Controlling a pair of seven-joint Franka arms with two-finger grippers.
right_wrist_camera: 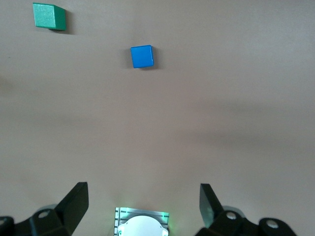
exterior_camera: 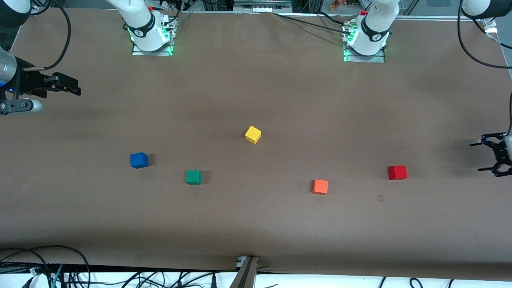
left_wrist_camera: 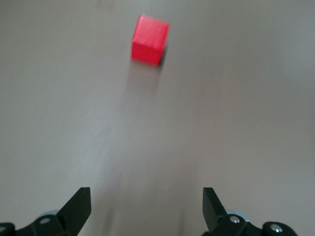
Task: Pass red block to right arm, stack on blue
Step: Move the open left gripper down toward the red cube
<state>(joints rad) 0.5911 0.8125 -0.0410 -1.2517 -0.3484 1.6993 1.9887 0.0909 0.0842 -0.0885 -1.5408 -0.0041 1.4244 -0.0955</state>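
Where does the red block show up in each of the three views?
Front view: the red block lies on the brown table toward the left arm's end, beside the open left gripper.
Left wrist view: it sits ahead of the open fingertips.
Right wrist view: not in it.
Shared landmark: the brown tabletop.

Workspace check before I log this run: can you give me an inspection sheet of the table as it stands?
Surface: brown table, flat; small dark mark near the red block.
Job's things: red block on the table toward the left arm's end; blue cube toward the right arm's end; both untouched.
Clutter: green cube, yellow cube, orange cube, each apart.
Hands: left hand open, empty, beside the red block; right hand waits at its table end.
Cables: loose bundles along the table's edges.
Surroundings: some equipment beyond the table's edge.
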